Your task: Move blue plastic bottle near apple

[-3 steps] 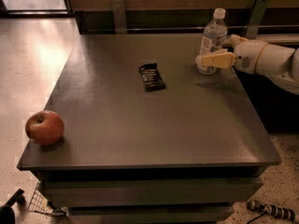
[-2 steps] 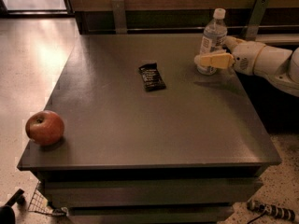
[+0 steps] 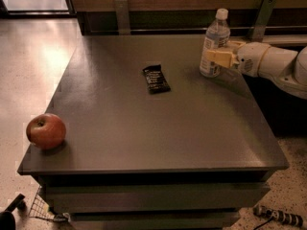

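Observation:
The blue plastic bottle (image 3: 214,40), clear with a white cap and a printed label, stands upright at the far right of the dark table (image 3: 158,128). My gripper (image 3: 218,58) reaches in from the right, and its yellow fingers (image 3: 221,57) are closing around the bottle's lower half. The bottle's base is still at the table's surface. The red apple (image 3: 46,131) sits at the table's near left corner, far from the bottle and the gripper.
A small black snack wrapper (image 3: 156,78) lies on the table between the bottle and the apple, nearer the bottle. A wooden wall with metal posts runs behind the table. A wire object (image 3: 45,209) lies on the floor at lower left.
The gripper and the bottle have shifted very slightly to the left. The apple and the wrapper have not moved.

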Controlling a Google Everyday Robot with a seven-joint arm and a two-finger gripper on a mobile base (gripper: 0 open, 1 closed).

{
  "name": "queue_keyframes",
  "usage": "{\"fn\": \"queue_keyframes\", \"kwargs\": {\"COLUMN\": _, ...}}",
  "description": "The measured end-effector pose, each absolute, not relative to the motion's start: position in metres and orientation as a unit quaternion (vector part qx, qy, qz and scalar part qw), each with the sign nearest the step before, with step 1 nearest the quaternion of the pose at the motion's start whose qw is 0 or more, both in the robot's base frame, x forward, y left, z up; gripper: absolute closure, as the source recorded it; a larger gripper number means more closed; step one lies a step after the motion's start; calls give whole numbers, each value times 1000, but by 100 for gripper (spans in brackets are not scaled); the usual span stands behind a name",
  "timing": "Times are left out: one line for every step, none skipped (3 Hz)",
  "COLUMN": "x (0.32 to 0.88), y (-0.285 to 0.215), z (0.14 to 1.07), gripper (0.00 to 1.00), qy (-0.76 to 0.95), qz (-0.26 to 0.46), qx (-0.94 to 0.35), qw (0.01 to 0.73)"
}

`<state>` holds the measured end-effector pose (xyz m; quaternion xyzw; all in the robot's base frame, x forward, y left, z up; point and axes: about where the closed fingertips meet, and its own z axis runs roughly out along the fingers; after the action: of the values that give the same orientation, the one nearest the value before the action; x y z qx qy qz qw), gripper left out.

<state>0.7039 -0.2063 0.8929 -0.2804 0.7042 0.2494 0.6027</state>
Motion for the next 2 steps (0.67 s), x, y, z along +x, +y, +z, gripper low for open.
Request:
{"fn": "queue_keyframes", "kwargs": {"x": 704, "y": -204, "z": 893, "gripper": 97, "qy": 704, "qz": 251, "qx": -282, "qw": 602}}
{"fn": "queue_keyframes", "kwargs": {"x": 705, "y": -202, "z": 893, "gripper": 100, "qy": 703, "qz": 252, "qx": -282, "qw": 602}}
